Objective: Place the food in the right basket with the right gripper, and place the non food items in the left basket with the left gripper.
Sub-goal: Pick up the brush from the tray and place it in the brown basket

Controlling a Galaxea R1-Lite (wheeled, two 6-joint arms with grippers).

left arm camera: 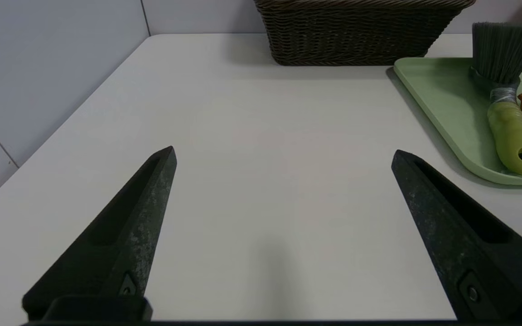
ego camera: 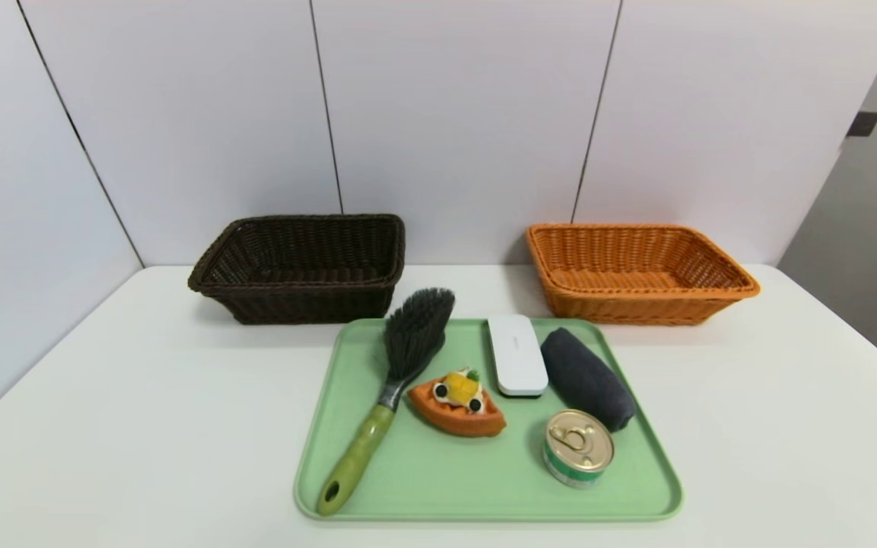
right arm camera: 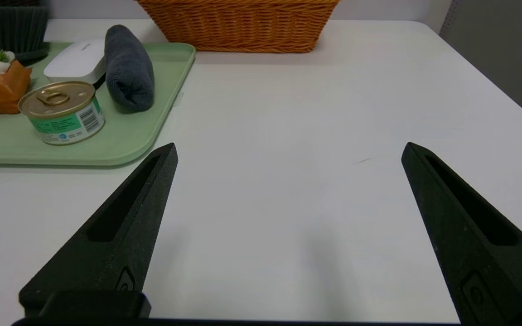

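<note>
Lying on a pale green tray in the near middle of the white table are five things. At its left a brush with dark bristles and a lime-green handle runs slantwise, bristles toward the far side. Just right of it sits an orange wedge of toy cake topped with yellow, white and dark bits. Beyond that, a flat white case lies lengthwise, and right beside it a rolled dark grey towel. Near the tray's near right corner stands a short can with a gold pull-ring lid and a green label.

Behind the tray, against the wall, a dark brown woven basket stands at the left and an orange woven basket at the right.

The left gripper hangs over bare table left of the tray, fingers wide apart and holding nothing. The right gripper hangs likewise right of the tray, fingers spread, nothing between them.
</note>
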